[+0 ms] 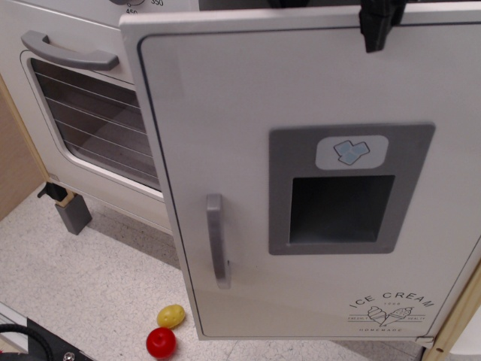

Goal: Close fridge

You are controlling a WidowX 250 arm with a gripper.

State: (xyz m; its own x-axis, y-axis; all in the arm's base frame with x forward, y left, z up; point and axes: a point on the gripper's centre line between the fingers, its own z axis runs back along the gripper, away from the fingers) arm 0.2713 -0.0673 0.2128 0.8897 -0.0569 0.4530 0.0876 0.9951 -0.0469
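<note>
The fridge [301, 173] door hangs just below the gripper [378, 22], whose dark fingers [373, 28] hook over its top edge; their grasp cannot be told. The closing push looks far from done; much more pushing inward is needed to seat the door.

I see fridge [248, 113] door: smooth white painted panel, matt, faint sheen upper left. Handle [216, 241]: grey plastic look, satin. Dispenser panel [347, 188]: grey matt, smooth, pale glossy badge above recess. Oven door [90, 113], left of frame: white, smooth; window dark, see-through, thin metal-looking bars behind. Gripper [379, 22], top right: black matt plastic. Table [90, 278]: speckled pale surface, fine-grained. Yellow ball [171, 315] and red ball [161, 342], bottom: glossy plastic look.
</note>
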